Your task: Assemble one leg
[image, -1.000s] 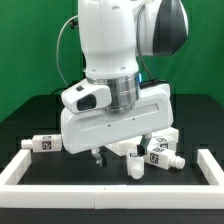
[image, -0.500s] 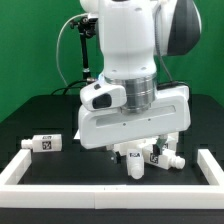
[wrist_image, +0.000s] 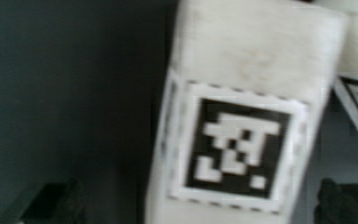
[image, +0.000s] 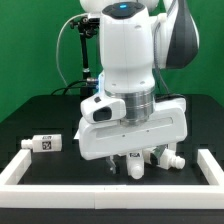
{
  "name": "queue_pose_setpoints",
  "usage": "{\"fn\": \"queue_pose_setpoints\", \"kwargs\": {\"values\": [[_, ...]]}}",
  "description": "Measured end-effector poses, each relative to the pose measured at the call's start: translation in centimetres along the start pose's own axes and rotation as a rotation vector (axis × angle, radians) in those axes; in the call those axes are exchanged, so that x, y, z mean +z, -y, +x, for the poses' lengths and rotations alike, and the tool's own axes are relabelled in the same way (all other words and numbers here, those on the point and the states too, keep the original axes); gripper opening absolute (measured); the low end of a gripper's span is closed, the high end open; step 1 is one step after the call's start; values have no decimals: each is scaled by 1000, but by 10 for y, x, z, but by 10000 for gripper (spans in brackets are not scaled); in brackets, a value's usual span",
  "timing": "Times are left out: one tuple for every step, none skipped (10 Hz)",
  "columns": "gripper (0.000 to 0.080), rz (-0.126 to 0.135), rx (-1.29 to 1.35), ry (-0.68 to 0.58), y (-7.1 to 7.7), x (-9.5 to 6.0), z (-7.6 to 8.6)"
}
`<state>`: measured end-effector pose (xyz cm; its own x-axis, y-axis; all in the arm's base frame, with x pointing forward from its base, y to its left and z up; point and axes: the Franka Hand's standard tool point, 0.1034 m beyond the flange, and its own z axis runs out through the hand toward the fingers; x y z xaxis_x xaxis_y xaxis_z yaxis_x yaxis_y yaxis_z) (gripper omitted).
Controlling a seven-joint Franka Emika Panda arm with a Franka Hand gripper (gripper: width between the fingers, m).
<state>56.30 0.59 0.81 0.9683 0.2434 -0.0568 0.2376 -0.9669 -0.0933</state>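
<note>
End effector [wrist_image: 190, 198] low over a leg [wrist_image: 238, 110], spread open on both sides of it, pinching nothing.
The leg lies near the front edge of the surface [image: 30, 115], toward the exterior view's right; grasping, carrying and fitting are all left to do, I judge.

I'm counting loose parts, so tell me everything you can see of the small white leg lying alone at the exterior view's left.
The small white plastic leg is a short blocky post lying on its side on the black table. A black-and-white square tag faces the camera. Its narrower end seems to point to the exterior view's left. It lies close behind the white rail; nothing but the table clearly touches it.
</note>
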Motion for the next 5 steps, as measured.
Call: {"fn": "queue_pose_setpoints", "kwargs": {"values": [[650,0,1,0,0,0,0],[518,1,-1,0,1,0,0],[518,1,-1,0,1,0,0],[379,1,-1,1,1,0,0],[284,1,-1,1,1,0,0]]}}
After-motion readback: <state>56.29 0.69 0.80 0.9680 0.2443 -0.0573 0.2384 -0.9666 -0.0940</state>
